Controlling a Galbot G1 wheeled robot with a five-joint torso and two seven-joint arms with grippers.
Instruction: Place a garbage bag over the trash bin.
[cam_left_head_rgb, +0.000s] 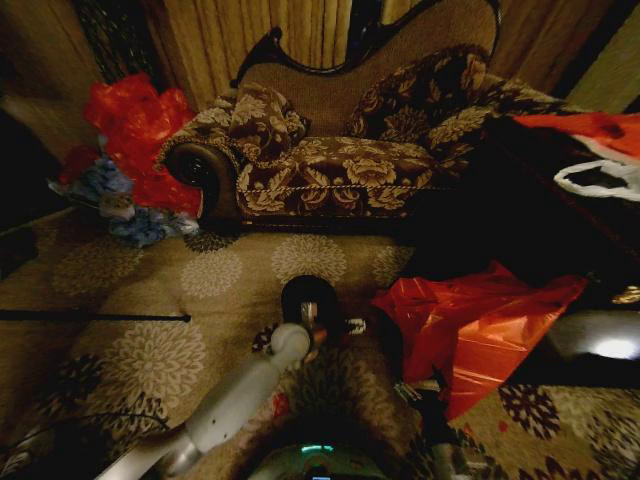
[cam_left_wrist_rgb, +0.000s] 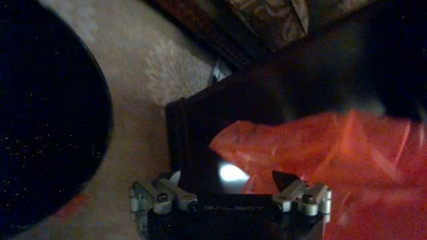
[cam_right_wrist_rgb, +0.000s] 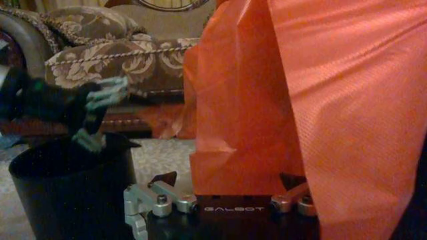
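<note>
Filling the far side of the head view from about eleven to one o'clock is one patterned sofa (cam_left_head_rgb: 340, 150), with one big heap of red plastic (cam_left_head_rgb: 135, 130) beside its armrest at ten o'clock. One floral carpet (cam_left_head_rgb: 150, 300) covers the floor below it.

One garbage bag (cam_left_head_rgb: 470, 325), bright red and crinkled, spreads at about four o'clock from the picture's centre, just beside the bin on the robot's right. In the right wrist view the garbage bag (cam_right_wrist_rgb: 300, 100) hangs as a broad sheet directly against the right gripper (cam_right_wrist_rgb: 230, 192); its two fingers stand apart on either side of the sheet's lower edge, and they do not pinch the plastic.

One trash bin (cam_left_head_rgb: 310, 295), small, black and round, stands on the carpet near the centre, just beyond the left arm's (cam_left_head_rgb: 240, 395) end. The right wrist view shows the bin's (cam_right_wrist_rgb: 67, 190) rim with the other arm's gripper reaching over it.

One left gripper (cam_left_wrist_rgb: 230, 192) appears in its own wrist view with its two fingers (cam_left_wrist_rgb: 307, 192) spread wide and nothing between them; the red bag (cam_left_wrist_rgb: 333, 165) lies just past one fingertip, and the bin's dark rim (cam_left_wrist_rgb: 47, 125) curves along the opposite side.
</note>
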